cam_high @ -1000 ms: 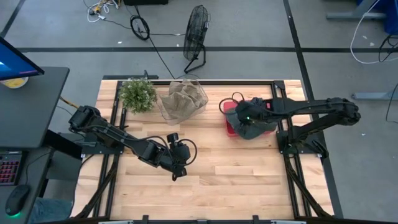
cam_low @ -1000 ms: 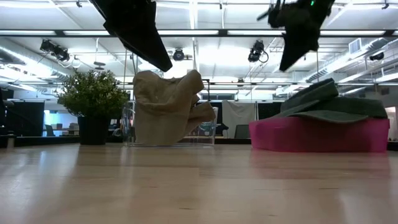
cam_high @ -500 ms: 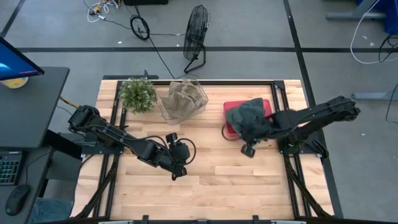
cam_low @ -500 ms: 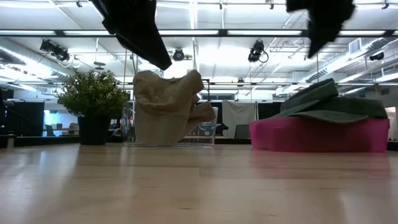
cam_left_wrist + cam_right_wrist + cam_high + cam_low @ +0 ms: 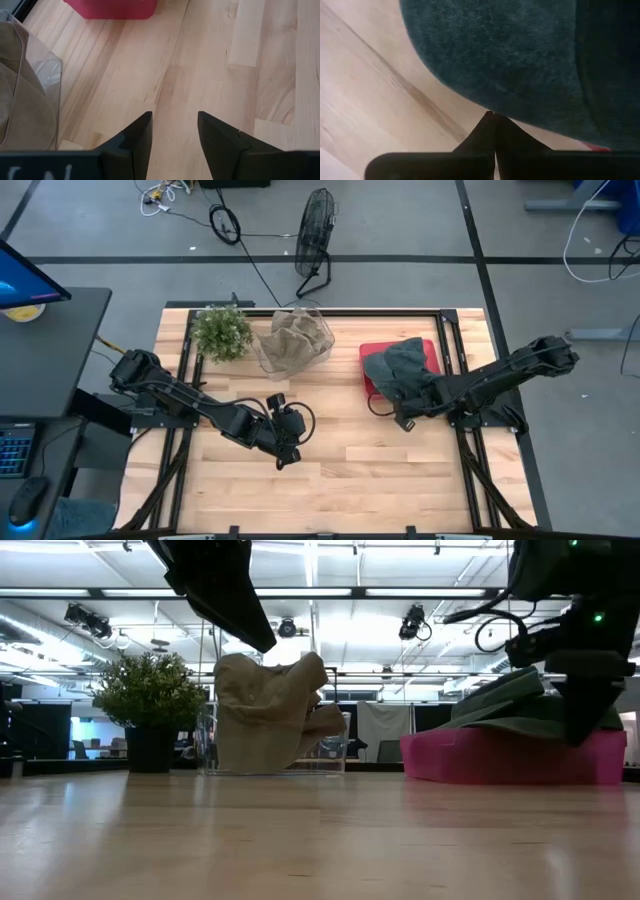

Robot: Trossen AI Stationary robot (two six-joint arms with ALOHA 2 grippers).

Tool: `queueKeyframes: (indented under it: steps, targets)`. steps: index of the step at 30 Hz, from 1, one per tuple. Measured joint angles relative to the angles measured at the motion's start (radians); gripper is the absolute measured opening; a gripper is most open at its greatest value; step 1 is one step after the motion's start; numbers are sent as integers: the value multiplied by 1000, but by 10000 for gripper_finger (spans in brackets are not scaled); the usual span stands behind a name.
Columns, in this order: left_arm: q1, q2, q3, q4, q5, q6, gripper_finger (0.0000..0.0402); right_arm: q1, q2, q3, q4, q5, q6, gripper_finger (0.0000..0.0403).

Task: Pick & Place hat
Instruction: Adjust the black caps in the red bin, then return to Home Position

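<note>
A dark green hat point(image 5: 400, 365) point(image 5: 520, 705) lies on top of a red bin point(image 5: 371, 352) point(image 5: 500, 762), and its brim overhangs the bin's near side. My right gripper point(image 5: 398, 418) point(image 5: 590, 690) is shut and stands low at the near side of the bin. In the right wrist view its tips point(image 5: 493, 116) point at the hat's brim point(image 5: 520, 55). My left gripper point(image 5: 284, 444) point(image 5: 174, 127) is open and hovers over bare table near the middle, touching nothing. My right gripper has its shut fingertips point(image 5: 490, 122) right at the lower edge of the hat's brim point(image 5: 485, 102), coming from the table's near side. Whether they touch the brim I cannot tell. The hat lies on the red bin.
A tan hat point(image 5: 297, 335) point(image 5: 270, 710) sits in a clear container point(image 5: 45, 75) left of the red bin. A potted plant point(image 5: 220, 330) point(image 5: 150, 690) stands at the far left. Bare wood lies across the near half of the table point(image 5: 340, 480).
My right gripper has moved from above the green hat toward the table's near edge and down, and now stands low in front of the red bin. The hat has stayed on the bin.
</note>
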Motion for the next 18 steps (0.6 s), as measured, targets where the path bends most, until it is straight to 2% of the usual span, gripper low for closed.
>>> queueKeyframes:
  steps: [3, 7, 10, 13, 18]
  targets:
    - [0, 0, 0, 0, 0, 0, 161, -30, 0, -7, 14, 14, -24, 1]
    - [4, 0, 0, 0, 0, 0, 161, -73, 0, -6, 81, 86, -105, 0]
    - [10, 0, 0, 0, 0, 0, 161, -97, 0, 5, 133, 91, -158, 0]
    - [17, 0, 0, 1, 0, 0, 161, -109, 0, 32, 159, 121, -206, 0]
    - [22, -23, -1, -12, -4, 0, 161, -103, -11, 135, 107, 125, -265, 0]
